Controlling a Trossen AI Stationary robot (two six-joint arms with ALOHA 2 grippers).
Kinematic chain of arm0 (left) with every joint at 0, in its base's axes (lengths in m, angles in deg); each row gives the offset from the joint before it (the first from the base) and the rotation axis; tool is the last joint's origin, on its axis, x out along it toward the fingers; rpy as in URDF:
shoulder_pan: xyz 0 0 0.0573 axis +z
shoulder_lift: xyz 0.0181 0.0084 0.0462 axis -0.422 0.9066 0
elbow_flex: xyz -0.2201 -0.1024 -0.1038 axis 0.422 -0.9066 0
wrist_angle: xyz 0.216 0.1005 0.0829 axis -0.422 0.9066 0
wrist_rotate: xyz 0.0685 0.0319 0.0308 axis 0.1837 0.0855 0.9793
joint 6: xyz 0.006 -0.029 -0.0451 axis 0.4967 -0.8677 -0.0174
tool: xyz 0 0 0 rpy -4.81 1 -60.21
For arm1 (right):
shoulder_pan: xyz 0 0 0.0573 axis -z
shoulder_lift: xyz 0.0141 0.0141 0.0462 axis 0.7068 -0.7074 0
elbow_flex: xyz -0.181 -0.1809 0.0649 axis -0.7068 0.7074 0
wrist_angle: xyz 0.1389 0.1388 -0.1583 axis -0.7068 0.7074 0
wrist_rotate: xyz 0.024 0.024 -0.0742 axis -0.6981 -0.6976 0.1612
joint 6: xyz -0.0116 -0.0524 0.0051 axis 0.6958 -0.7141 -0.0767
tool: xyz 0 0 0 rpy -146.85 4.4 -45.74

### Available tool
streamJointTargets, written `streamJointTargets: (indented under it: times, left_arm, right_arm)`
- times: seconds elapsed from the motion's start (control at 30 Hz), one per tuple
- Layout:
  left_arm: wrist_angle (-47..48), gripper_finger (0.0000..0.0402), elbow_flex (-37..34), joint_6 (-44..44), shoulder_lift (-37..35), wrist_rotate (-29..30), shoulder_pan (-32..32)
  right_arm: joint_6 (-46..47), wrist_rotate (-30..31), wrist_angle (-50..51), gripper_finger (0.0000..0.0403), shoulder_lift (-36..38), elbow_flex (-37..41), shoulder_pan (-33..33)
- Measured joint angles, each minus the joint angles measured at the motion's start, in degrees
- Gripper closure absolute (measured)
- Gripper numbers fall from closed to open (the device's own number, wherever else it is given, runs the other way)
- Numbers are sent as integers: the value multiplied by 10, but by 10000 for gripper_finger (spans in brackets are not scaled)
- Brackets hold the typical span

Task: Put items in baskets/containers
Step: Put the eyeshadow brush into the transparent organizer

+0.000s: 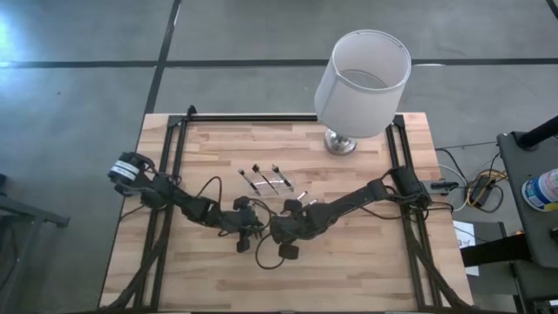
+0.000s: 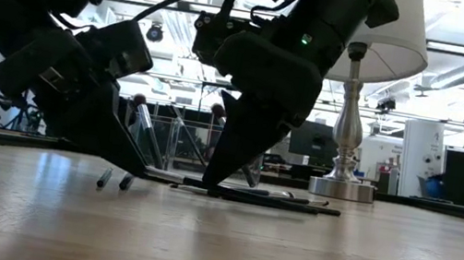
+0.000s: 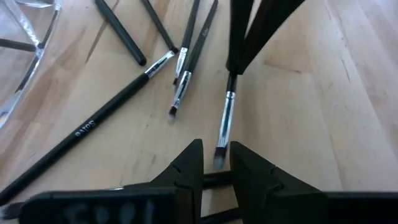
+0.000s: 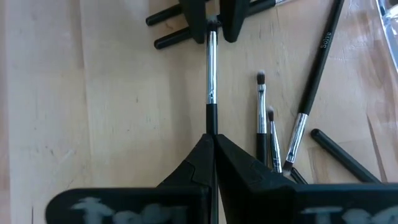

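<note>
Two grippers meet mid-table: right gripper (image 4: 212, 140) pinches brush (image 4: 211, 62) handle, left gripper (image 3: 216, 163) fingers straddle its tip.

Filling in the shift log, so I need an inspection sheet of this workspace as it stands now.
Surface: wooden table, bare wood around the arms.
Job's things: thin makeup brushes lie loose on the wood; one brush is spanned between both grippers. Edge of a clear tray beside the brushes.
Clutter: white-shaded lamp at the table's far side.
Grippers: right gripper shut on that brush's dark handle; left gripper has its fingers on either side of the bristle tip.
Cables: black cable loop by the left arm.
Surroundings: open workshop with ceiling lights; a cart with wires at the right.
</note>
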Motion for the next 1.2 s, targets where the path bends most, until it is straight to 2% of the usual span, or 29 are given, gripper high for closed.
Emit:
streamJointTargets:
  times: [0.3, 0.47, 0.6, 0.93, 1.2]
  left_arm:
    - [-1, 330, 6, 14, 0, -2, 7]
    - [3, 330, 15, 32, 0, -29, 8]
    - [30, 330, 16, 31, 0, -26, 9]
    - [30, 330, 25, 30, 0, -11, 9]
    - [35, 330, 26, 33, 0, -9, 9]
  right_arm:
    - [0, 1, -5, 394, 0, 0, 0]
    - [0, 2, -9, 394, 0, 0, 0]
    - [0, 2, -9, 394, 0, 0, 0]
    - [-8, -8, 16, 393, -5, 8, -8]
    - [-18, 8, 22, 348, -1, 8, -22]
